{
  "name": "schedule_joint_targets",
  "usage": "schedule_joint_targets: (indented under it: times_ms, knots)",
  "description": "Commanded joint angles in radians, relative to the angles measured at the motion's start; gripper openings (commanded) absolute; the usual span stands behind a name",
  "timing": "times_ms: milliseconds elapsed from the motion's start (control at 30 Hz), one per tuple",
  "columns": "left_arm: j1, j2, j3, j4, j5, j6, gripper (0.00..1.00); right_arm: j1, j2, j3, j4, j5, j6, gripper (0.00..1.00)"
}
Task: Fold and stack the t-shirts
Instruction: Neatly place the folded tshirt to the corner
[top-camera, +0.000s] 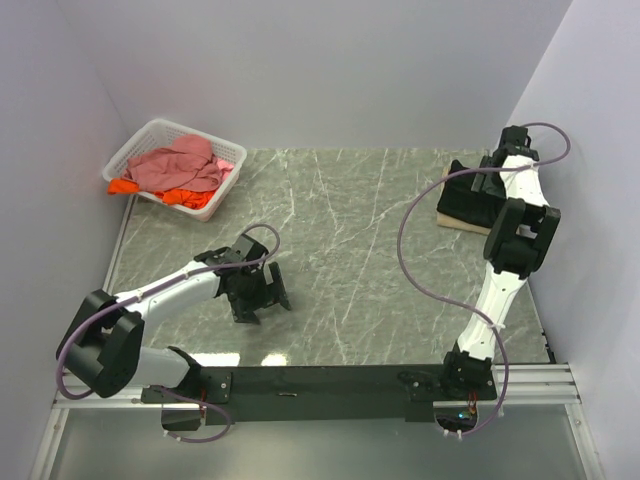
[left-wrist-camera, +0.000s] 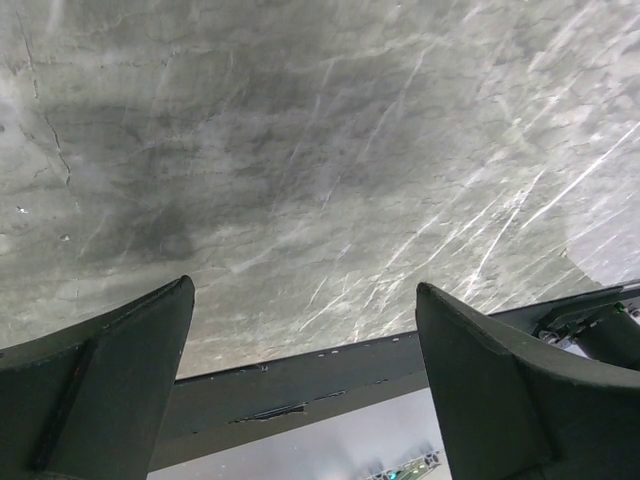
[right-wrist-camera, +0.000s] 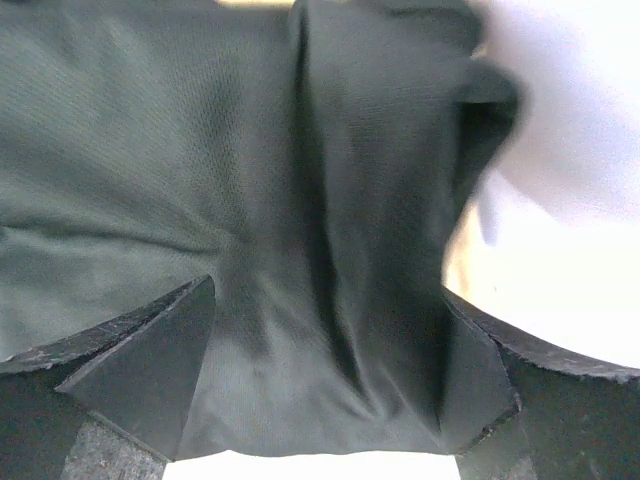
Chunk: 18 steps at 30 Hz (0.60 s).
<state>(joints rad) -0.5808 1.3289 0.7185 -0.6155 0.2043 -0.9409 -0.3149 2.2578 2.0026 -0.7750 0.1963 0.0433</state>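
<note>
A folded black t-shirt (top-camera: 468, 196) lies on a tan t-shirt (top-camera: 462, 225) at the table's far right. My right gripper (top-camera: 480, 174) is down on the black shirt. In the right wrist view its jaws stand wide apart (right-wrist-camera: 325, 300), with wrinkled black cloth (right-wrist-camera: 200, 150) bunched between the fingertips (right-wrist-camera: 150, 360). Pink (top-camera: 180, 165) and orange (top-camera: 190, 197) t-shirts lie crumpled in the white basket (top-camera: 150, 132). My left gripper (top-camera: 265, 305) is open and empty just above bare table, left of centre (left-wrist-camera: 302, 285).
The white lattice basket stands at the back left corner. Grey walls close in the table on the left, back and right. The black base rail (top-camera: 320, 382) runs along the near edge and also shows in the left wrist view (left-wrist-camera: 300, 385).
</note>
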Motion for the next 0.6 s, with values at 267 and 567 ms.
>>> schedule_joint_targets:
  times_ms: [267, 567]
  knots:
    - [0.002, -0.066, 0.038, -0.012, -0.028, -0.003, 0.99, 0.025, -0.421, -0.188, 0.246, 0.103, -0.014, 0.91]
    - [0.002, -0.118, 0.073, -0.018, -0.112, -0.004, 0.99, 0.121, -0.717, -0.439, 0.220, 0.074, 0.058, 0.92]
